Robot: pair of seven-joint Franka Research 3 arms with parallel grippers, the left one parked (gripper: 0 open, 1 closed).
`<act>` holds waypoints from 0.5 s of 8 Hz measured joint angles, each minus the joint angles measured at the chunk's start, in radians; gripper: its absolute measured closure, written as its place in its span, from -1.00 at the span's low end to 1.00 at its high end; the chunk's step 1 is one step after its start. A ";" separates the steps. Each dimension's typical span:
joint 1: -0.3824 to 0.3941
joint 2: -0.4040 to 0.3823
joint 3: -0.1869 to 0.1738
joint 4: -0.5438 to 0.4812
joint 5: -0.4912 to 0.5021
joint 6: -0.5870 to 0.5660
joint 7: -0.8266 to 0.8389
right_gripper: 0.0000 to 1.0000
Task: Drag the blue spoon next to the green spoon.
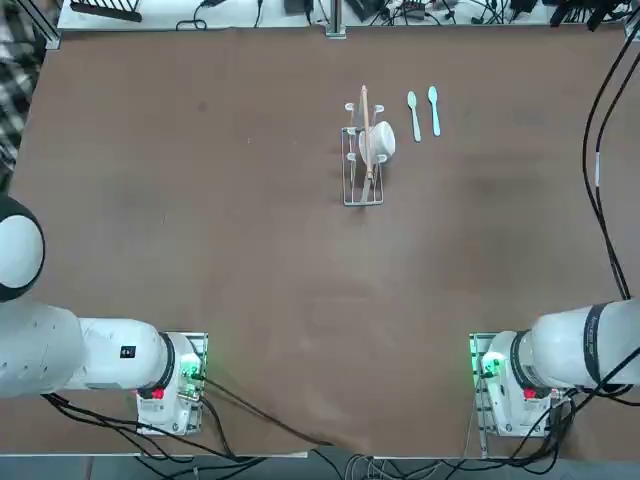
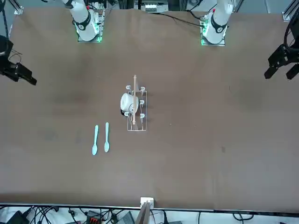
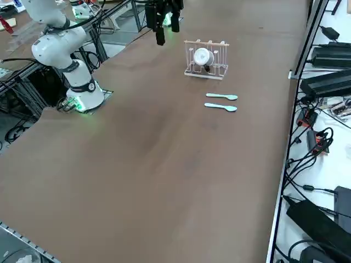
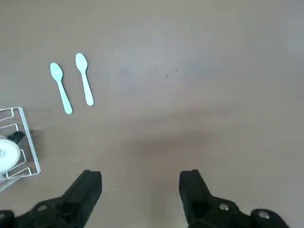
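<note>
The right gripper point(image 4: 140, 178) hangs above bare tabletop point(image 1: 200, 250), its fingers spread wide and empty, well apart from both spoons. The blue spoon point(image 1: 434, 110) lies flat on the far side of the table, just right of the green spoon point(image 1: 413, 115) and parallel to it, apparently not touching. A wire rack point(image 1: 362, 160) with a white cup point(image 1: 380, 140) stands to their left.

Blue spoon point(image 1: 434, 109) flat, parallel just beside green spoon point(image 1: 413, 114), apart.
</note>
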 joint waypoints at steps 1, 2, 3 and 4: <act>0.000 -0.005 0.002 0.001 0.000 0.004 0.000 -1.00; -0.001 -0.004 0.001 0.001 0.000 0.006 0.000 -1.00; -0.002 -0.002 -0.001 0.001 0.000 0.006 0.000 -1.00; -0.003 0.000 -0.004 0.001 0.000 0.006 0.000 -1.00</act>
